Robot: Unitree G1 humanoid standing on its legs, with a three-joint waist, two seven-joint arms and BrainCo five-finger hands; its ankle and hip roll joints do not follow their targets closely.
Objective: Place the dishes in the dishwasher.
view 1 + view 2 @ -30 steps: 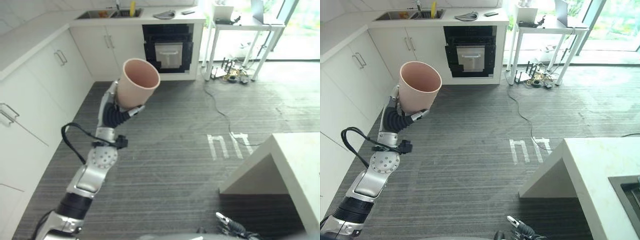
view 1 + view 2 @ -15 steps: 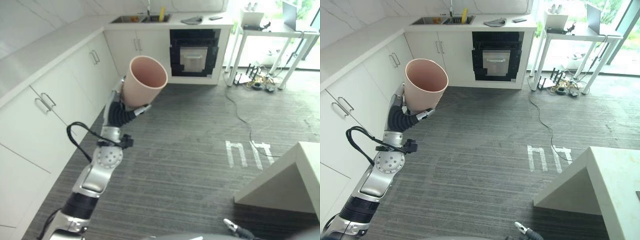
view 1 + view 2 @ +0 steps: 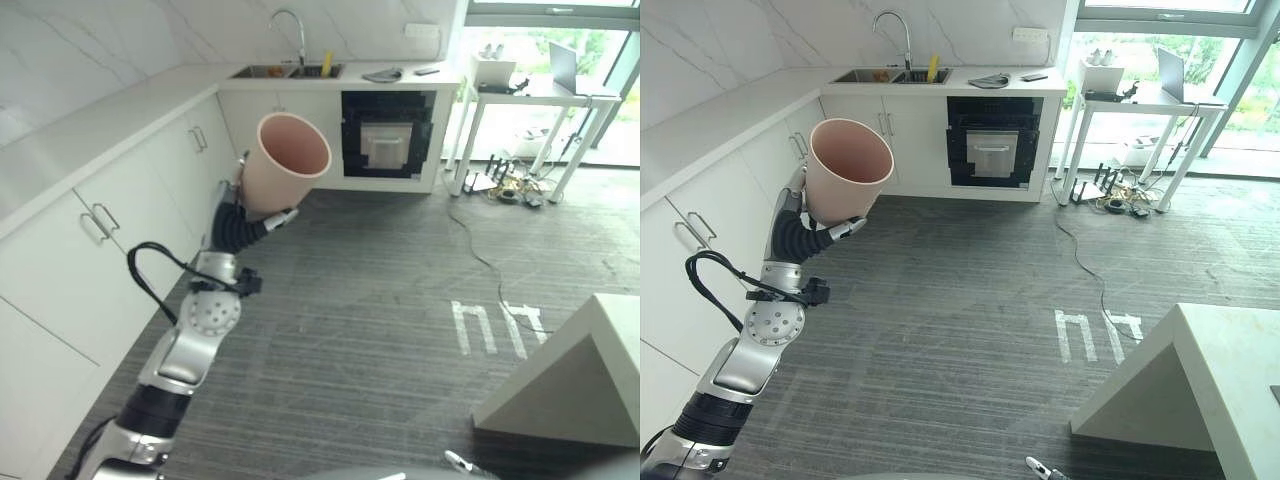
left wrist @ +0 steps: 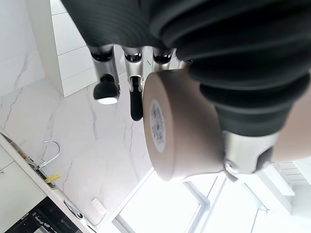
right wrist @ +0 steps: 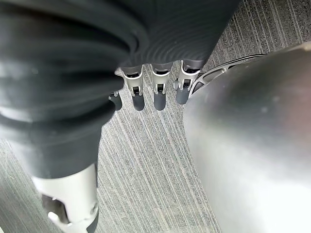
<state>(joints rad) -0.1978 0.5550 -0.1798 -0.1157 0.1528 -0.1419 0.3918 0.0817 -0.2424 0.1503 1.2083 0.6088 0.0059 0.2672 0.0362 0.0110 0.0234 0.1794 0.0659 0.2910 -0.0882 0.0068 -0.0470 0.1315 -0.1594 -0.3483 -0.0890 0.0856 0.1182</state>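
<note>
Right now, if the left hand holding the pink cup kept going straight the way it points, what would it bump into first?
Probably the wall above the counter. The left hand with the pink cup aims up there, though depth is hard to judge.

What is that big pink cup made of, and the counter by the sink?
The pink cup looks like matte plastic, maybe ceramic: its wall is smooth, even and dull, without glare. The counter looks like polished stone or an imitation: white with faint grey veins.
</note>
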